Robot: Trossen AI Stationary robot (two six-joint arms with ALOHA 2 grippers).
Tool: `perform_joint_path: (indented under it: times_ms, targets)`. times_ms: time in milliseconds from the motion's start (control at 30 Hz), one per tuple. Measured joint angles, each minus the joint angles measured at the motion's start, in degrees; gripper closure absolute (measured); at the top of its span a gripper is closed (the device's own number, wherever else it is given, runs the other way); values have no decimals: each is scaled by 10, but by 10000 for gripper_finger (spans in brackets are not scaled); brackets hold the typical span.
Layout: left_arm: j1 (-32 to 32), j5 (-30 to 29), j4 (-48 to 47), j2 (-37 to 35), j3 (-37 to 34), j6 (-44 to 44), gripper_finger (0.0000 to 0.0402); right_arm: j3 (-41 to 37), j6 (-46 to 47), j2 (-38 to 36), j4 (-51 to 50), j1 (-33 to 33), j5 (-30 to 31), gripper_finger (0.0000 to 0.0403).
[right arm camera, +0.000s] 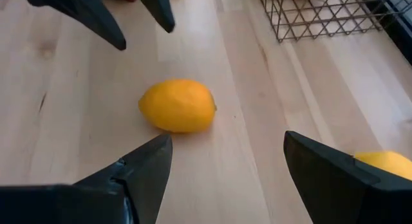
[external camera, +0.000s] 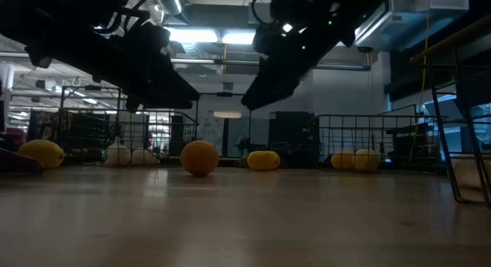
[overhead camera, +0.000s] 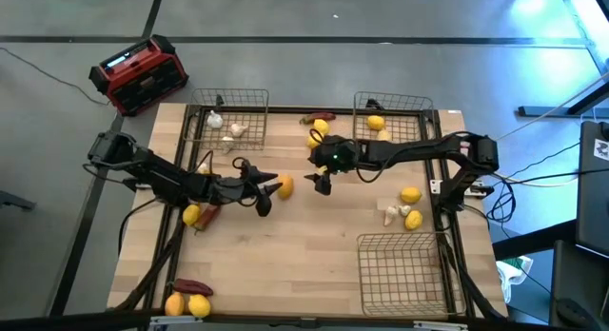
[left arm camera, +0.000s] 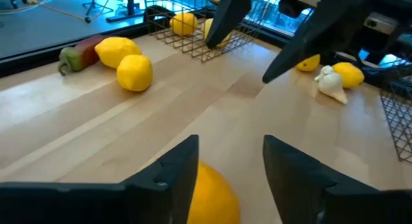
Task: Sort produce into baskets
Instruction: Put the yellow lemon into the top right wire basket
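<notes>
**Orange fruit lies loose between two parted pincers at mid-table**

An orange fruit (overhead camera: 284, 186) rests on the wooden table (overhead camera: 314, 255) near its middle. The left pincer (overhead camera: 267, 189) is just beside it, fingers spread partway, above and just short of the fruit and not clamped on it; in the left wrist view the fruit (left arm camera: 209, 195) shows between and below the two dark fingers (left arm camera: 168, 176). The right pincer (overhead camera: 321, 183) hangs close by on the fruit's other side, spread wide and holding nothing; in its own wrist view the fruit (right arm camera: 177, 105) lies ahead of the fingers.

Three wire baskets stand at the table's edges. The basket (overhead camera: 249, 95) at the far left corner holds whitish bulbs (overhead camera: 235, 130). The basket (overhead camera: 400, 105) at the far right corner holds two yellow fruits. The third basket (overhead camera: 404, 274) sits at the near right corner.

Two yellow fruits (overhead camera: 411, 195) and two bulbs (overhead camera: 392, 214) lie near the right edge. By the left edge are a yellow fruit (overhead camera: 191, 214) and a red pepper (overhead camera: 209, 215); more fruits (overhead camera: 187, 304) and a pepper (overhead camera: 193, 287) lie at the near left corner.
</notes>
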Motion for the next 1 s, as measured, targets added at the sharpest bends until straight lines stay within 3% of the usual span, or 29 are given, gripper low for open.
perform_joint_path:
  times_ms: [233,500,833,1000]
  targets:
    - [10,0,-37,0,0,-15,187,0,0,42,52,0,-13,109]
    - [5,23,-36,11,0,-28,195,0,2,80,67,0,-15,109]
    - [7,25,-16,107,28,-89,200,0,14,81,80,-1,-15,109]
    - [7,20,-15,136,45,-76,200,0,14,81,82,-1,-15,109]
